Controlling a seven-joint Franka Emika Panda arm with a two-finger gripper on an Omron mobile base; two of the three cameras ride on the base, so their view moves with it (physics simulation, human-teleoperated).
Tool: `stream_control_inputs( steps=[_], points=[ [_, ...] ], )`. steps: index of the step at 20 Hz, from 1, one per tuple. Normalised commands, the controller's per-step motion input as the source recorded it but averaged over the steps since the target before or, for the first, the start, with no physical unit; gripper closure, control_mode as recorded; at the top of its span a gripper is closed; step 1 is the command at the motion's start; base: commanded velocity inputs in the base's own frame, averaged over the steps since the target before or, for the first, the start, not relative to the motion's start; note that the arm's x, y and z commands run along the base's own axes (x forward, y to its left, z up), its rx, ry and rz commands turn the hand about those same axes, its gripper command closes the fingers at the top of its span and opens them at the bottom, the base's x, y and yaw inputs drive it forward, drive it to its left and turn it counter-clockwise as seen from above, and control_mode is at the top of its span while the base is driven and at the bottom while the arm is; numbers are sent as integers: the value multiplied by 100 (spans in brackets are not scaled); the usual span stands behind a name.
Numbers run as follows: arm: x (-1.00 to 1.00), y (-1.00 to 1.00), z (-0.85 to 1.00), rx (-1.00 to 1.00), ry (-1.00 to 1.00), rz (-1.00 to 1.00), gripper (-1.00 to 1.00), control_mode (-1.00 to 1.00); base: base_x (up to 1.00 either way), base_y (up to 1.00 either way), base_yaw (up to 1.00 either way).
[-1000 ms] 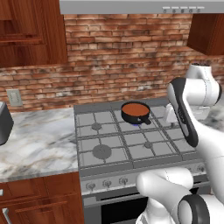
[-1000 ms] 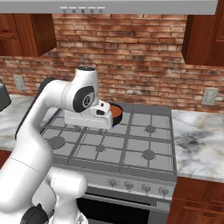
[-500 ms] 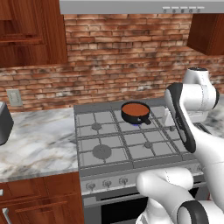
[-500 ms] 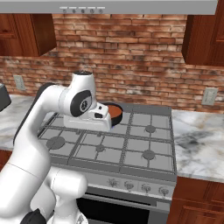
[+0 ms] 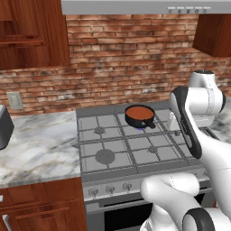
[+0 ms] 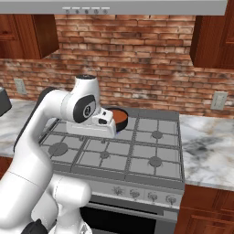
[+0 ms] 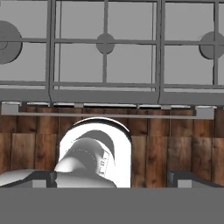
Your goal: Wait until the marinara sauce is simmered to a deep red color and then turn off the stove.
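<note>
At the bottom of the hand view the gripper [image 7: 111,178] has its two dark tips spread wide apart, nothing between them, with wooden floor below. Above, in the upper half of that frame, lie the stove [image 7: 105,94] grates. In the left base view, the marinara sauce [image 5: 139,112] sits orange-red in a black pan [image 5: 140,117] at centre.

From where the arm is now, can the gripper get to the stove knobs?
Probably yes. The open gripper looks down over the stove front, and nothing lies between it and the knobs.
</note>
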Motion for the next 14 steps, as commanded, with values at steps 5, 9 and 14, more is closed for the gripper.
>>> stream_control_inputs(
  steps=[5,9,14],
  points=[
    [-1,0,0,0,0,0,-100,-100,0,0,0],
    [0,0,0,0,0,0,-100,-100,0,0,0],
    [0,0,0,0,0,0,-100,-100,0,0,0]
  ],
)
